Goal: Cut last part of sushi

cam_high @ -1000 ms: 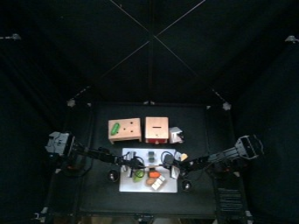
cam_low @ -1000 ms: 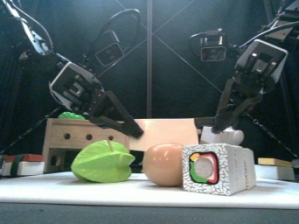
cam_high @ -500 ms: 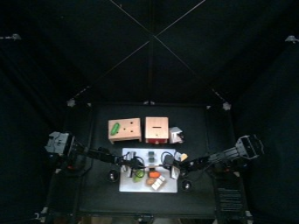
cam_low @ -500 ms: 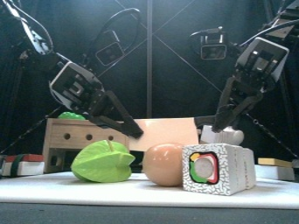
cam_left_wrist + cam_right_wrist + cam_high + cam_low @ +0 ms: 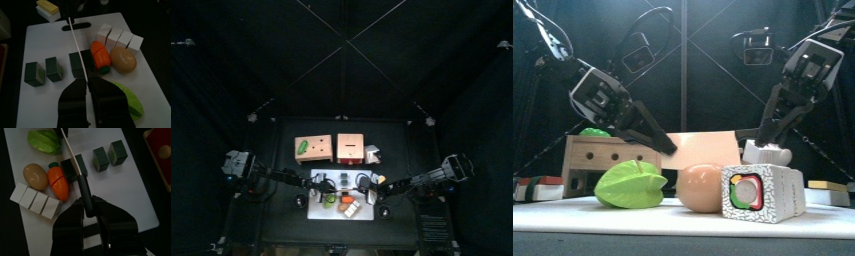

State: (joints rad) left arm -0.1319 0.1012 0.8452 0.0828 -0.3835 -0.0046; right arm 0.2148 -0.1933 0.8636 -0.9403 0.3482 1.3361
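A dark green sushi roll lies cut on the white cutting board (image 5: 40,45): two slices (image 5: 32,74) (image 5: 53,69) and a longer last part (image 5: 79,65). My right gripper (image 5: 85,203) is shut on the black handle of a knife (image 5: 83,183). Its pale blade (image 5: 69,150) lies across the last part (image 5: 77,163). In the left wrist view the blade (image 5: 75,47) shows as a thin line running over that part. My left gripper (image 5: 87,82) sits at the near end of the last part, jaws close together, with the tip of the blade between them.
On the board lie an orange carrot (image 5: 100,55), an egg (image 5: 123,59), a row of white rice blocks (image 5: 120,37) and a green leaf (image 5: 127,100). A yellow block (image 5: 47,7) lies off the board. Two wooden boxes (image 5: 314,148) (image 5: 349,146) stand behind it.
Both arms have stayed in place. The knife stays in the right gripper over the last sushi part.
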